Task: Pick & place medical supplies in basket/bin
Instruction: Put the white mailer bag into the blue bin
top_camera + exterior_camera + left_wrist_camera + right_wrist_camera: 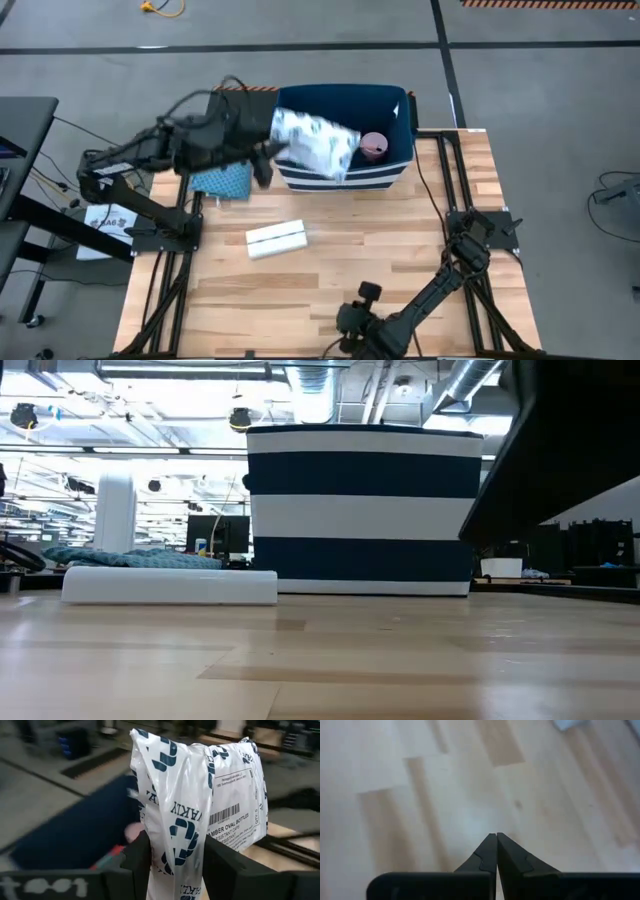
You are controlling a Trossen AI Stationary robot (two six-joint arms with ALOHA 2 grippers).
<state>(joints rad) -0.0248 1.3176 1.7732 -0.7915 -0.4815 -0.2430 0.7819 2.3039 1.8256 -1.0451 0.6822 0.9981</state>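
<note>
My left gripper is shut on a white packet printed with dark teal marks and a shipping label. In the high view the packet hangs over the left part of the dark navy, white-striped bin. A pink cup lies inside the bin. A white compartment tray lies flat on the table in front of the bin. My right gripper is shut with nothing in it, low over bare wood near the table's front edge. My left gripper pinches the packet's gathered, creased end between its two fingers. The fingers come nearly level from the table's left side. The packet reaches out beyond the fingertips over the bin, lifted clear of table and bin.
A teal patterned folded cloth lies left of the bin, under my left arm. In the low view the bin stands behind the tray. Bare wood spreads across the table's middle and right.
</note>
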